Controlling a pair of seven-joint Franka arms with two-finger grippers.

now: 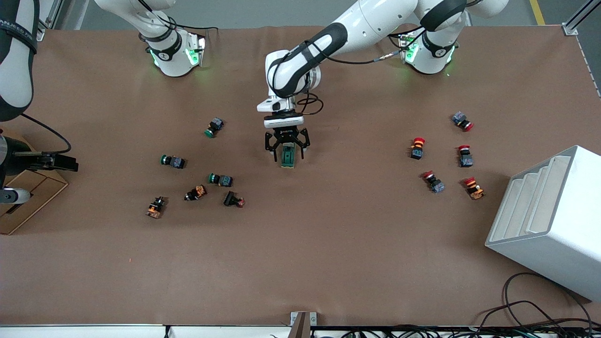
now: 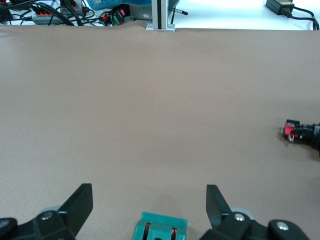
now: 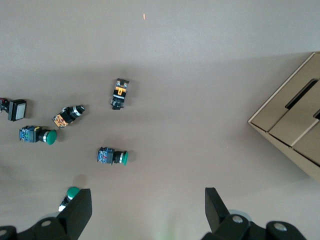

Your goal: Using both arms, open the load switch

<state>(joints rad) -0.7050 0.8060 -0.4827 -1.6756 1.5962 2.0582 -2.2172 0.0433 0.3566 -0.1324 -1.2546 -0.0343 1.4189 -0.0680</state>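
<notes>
The load switch (image 1: 288, 160) is a small dark-green block lying on the brown table near its middle. My left gripper (image 1: 288, 154) is low over it, open, with one finger on each side and a gap to both. In the left wrist view the switch's green end (image 2: 160, 228) shows between the spread fingertips (image 2: 82, 200) of my left gripper (image 2: 149, 202), untouched. My right gripper (image 3: 148, 205) hangs open and empty high over the right arm's end of the table, with a green-capped button (image 3: 71, 194) beside one fingertip. The right arm (image 1: 16, 56) is moving there.
Several green-capped and orange-bodied push buttons (image 1: 220, 180) lie toward the right arm's end. Several red-capped buttons (image 1: 417, 147) lie toward the left arm's end. A white stepped bin (image 1: 549, 211) stands near them. A cardboard box (image 1: 28, 197) sits at the right arm's end.
</notes>
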